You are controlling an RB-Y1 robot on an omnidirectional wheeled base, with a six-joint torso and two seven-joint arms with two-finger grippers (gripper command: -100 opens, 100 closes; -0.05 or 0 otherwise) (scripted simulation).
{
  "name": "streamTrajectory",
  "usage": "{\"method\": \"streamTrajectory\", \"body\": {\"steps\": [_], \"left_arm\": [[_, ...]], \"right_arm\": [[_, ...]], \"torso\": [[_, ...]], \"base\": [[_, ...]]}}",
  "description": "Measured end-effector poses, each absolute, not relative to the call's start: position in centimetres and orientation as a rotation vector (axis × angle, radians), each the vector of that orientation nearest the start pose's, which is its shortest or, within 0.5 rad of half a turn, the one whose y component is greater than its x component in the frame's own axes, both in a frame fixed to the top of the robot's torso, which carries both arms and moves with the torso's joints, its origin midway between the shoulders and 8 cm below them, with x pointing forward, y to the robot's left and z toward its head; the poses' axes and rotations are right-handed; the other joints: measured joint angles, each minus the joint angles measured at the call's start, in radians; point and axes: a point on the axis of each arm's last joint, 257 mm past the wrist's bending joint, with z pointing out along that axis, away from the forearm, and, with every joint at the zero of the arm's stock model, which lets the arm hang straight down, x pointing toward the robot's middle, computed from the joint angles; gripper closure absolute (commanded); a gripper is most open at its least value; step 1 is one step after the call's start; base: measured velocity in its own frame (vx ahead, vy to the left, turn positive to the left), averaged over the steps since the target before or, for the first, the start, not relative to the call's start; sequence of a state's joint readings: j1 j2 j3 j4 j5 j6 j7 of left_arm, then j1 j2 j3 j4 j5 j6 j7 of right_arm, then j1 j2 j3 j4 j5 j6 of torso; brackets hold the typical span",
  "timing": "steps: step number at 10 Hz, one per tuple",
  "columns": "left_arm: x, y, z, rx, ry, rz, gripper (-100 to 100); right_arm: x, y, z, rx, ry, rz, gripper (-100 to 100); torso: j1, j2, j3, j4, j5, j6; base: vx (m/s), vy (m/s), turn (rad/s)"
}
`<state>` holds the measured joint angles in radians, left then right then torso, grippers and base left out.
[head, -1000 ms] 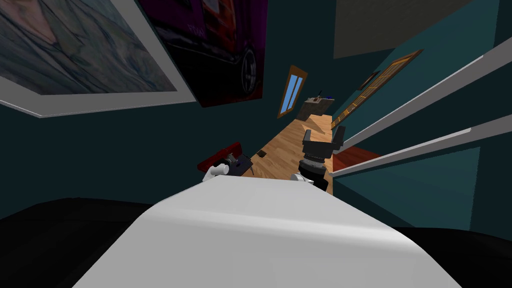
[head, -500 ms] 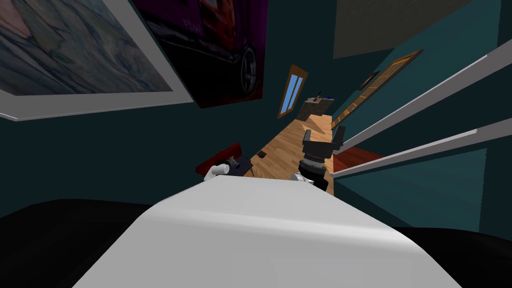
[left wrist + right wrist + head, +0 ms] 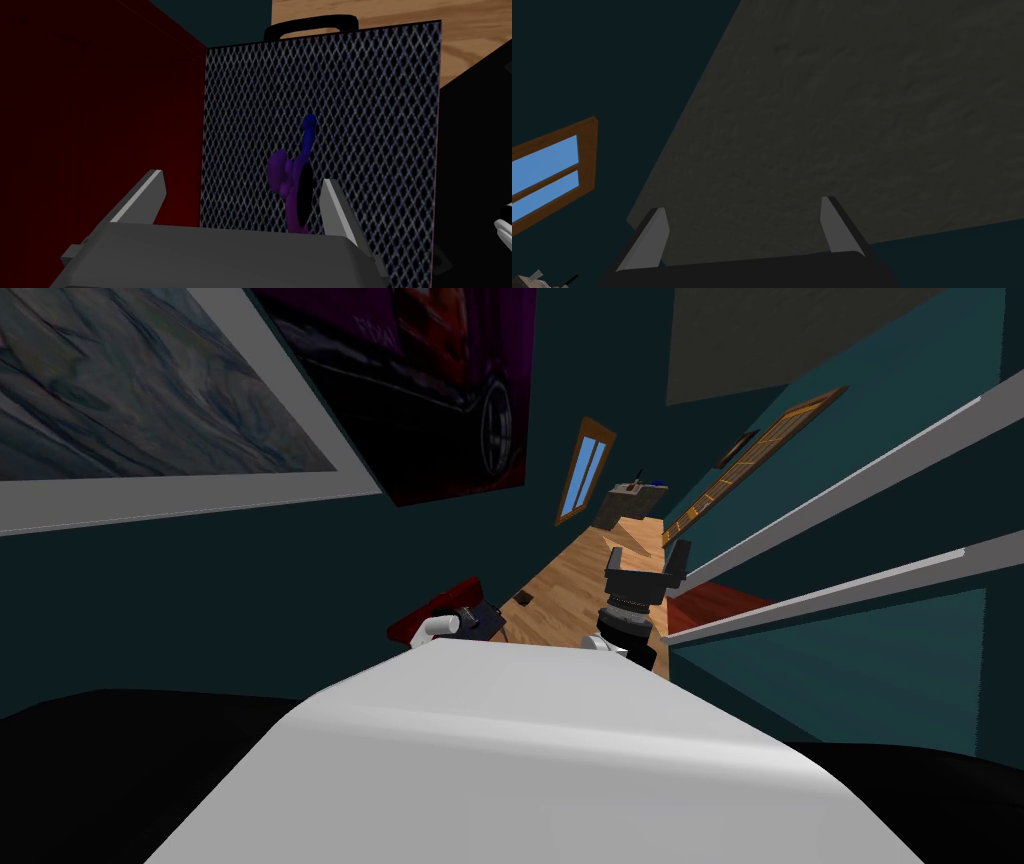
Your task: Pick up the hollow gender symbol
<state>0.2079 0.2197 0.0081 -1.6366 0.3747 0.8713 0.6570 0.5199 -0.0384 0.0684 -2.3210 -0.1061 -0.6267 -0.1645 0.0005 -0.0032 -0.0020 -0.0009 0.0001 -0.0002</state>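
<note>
Fingers (image 3: 145, 197) on my left gripper (image 3: 241, 177) are spread wide, nothing between them gripped. The hollow gender symbol (image 3: 292, 190) sits in the gap between the two blades, way closer to one blade than the other. From this angle I honestly can't tell if it's touching that blade or just beside it. It's purple with a bluish stem poking away from the gripper, and its ring looks dark in the middle.

The symbol rests against a dark mesh-patterned panel (image 3: 380, 125) with a black handle (image 3: 311, 23) on its far edge, so it's some kind of case, I guess. Right next to the panel on one side is a dark red piece of furniture (image 3: 90, 125), which is touching it or nearly so. Wooden floor (image 3: 470, 40) shows past the handle.

My right gripper (image 3: 648, 556) is held up over the wooden floor to the right of my left arm. Its blades are also wide apart with nothing in them.
</note>
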Motion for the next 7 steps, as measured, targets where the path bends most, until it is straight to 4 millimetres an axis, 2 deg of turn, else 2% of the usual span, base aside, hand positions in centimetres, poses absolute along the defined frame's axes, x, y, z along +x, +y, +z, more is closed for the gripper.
{"method": "streamTrajectory", "body": {"steps": [7], "left_arm": [[32.3, 27.5, -50.0, -2.867, 1.1, -0.605, -100]], "right_arm": [[31.3, -26.6, 5.7, 0.642, 0.429, 1.617, 0]], "torso": [[0.0, 0.001, 0.0, 0.0, 0.0, 0.0]], "base": [[0.045, 0.011, -0.009]]}}
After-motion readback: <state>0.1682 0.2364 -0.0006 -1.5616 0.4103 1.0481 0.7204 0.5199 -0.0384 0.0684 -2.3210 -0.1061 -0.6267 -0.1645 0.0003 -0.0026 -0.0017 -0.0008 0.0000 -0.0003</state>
